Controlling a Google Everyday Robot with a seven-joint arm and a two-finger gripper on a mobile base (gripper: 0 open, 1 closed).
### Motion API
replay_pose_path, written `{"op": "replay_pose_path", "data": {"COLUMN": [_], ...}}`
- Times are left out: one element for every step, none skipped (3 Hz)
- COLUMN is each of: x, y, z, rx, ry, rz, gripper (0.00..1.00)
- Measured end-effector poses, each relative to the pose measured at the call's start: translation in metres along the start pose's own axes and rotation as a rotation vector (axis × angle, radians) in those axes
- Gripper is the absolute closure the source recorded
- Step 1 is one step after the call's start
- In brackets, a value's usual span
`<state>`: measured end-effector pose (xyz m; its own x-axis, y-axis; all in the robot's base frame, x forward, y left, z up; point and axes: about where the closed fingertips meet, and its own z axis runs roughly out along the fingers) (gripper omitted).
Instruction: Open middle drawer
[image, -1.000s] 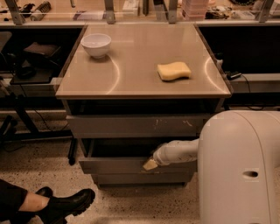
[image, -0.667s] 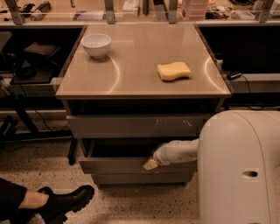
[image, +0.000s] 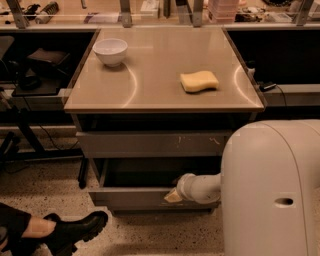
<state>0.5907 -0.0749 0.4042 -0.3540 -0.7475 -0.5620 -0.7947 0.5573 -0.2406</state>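
The middle drawer (image: 127, 198) is the second grey front of the cabinet. It stands pulled out toward me, and its dark inside (image: 145, 172) shows below the scratched top front (image: 150, 144). My gripper (image: 173, 196) is at the top edge of the middle drawer's front, right of centre, at the end of my white arm (image: 200, 188). The lowest front is hidden under the pulled-out drawer.
A white bowl (image: 110, 51) and a yellow sponge (image: 199, 81) lie on the cabinet's tan top (image: 150, 85). My white body (image: 272, 190) fills the lower right. A person's black boot (image: 75, 230) is on the speckled floor at the lower left. Dark shelving stands on both sides.
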Motion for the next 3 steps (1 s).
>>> {"op": "replay_pose_path", "data": {"x": [0.0,-0.002,0.002], "y": [0.0,0.0,0.029], "z": [0.0,-0.002,-0.015], "rx": [0.0,0.0,-0.007], "ry": [0.0,0.0,-0.021], "rz": [0.0,0.0,-0.054], "gripper": [1.0,1.0,1.0]}}
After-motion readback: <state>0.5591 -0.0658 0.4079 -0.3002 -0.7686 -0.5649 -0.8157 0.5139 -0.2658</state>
